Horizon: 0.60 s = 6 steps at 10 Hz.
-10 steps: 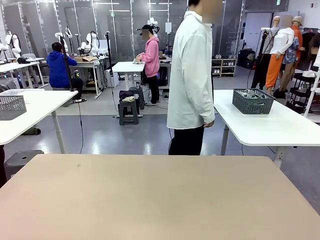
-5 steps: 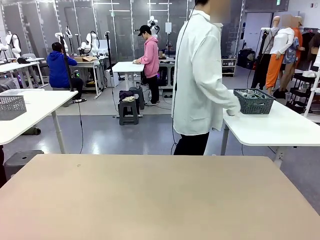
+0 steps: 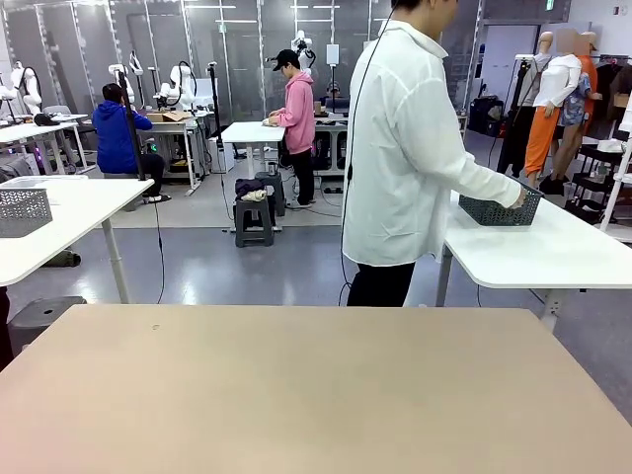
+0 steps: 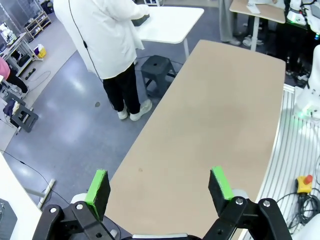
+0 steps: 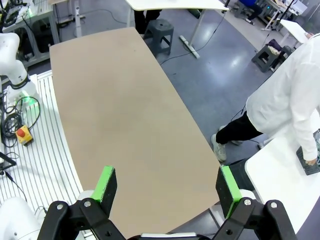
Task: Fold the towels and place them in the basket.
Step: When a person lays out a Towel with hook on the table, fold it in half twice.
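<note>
The dark grey lattice-sided plastic basket (image 3: 497,211) sits on a white side desk (image 3: 553,252), well beyond my right end effector (image 5: 167,184) and past the far edge of the beige desk (image 3: 296,395) beneath it. A person in a white shirt (image 3: 415,148) has a hand (image 3: 514,200) at its rim. My right end effector and my left end effector (image 4: 159,185) hang over the beige desk, fingers spread wide, pinching nothing
</note>
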### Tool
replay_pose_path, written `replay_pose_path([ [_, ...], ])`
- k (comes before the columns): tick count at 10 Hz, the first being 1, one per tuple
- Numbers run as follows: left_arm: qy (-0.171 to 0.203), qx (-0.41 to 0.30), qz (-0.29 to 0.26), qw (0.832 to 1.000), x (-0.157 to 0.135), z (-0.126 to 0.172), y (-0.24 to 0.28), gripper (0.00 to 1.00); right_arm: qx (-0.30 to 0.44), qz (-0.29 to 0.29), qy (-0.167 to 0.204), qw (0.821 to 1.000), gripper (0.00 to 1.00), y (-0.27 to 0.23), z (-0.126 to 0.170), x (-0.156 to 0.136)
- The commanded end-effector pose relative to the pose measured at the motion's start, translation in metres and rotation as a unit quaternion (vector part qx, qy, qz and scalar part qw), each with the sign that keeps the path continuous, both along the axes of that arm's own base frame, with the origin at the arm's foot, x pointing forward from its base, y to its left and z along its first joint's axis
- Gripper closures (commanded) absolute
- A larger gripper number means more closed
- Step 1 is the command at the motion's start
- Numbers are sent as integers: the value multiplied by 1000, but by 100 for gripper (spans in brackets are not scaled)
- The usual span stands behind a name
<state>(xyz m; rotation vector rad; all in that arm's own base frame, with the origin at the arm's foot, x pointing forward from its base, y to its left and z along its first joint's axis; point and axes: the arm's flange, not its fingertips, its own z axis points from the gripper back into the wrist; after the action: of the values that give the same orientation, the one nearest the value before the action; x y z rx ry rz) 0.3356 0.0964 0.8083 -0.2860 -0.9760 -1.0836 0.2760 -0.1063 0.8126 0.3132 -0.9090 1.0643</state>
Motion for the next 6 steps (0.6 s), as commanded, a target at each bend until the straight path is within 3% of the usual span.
replay_pose_path([
  [1,0,0,0,1000,0,0,0,0,0,0,0,1000,0,-1,0,0],
  [6,65,23,-4,998,-2,-2,0,0,-30,20,45,998,0,4,-4,3],
])
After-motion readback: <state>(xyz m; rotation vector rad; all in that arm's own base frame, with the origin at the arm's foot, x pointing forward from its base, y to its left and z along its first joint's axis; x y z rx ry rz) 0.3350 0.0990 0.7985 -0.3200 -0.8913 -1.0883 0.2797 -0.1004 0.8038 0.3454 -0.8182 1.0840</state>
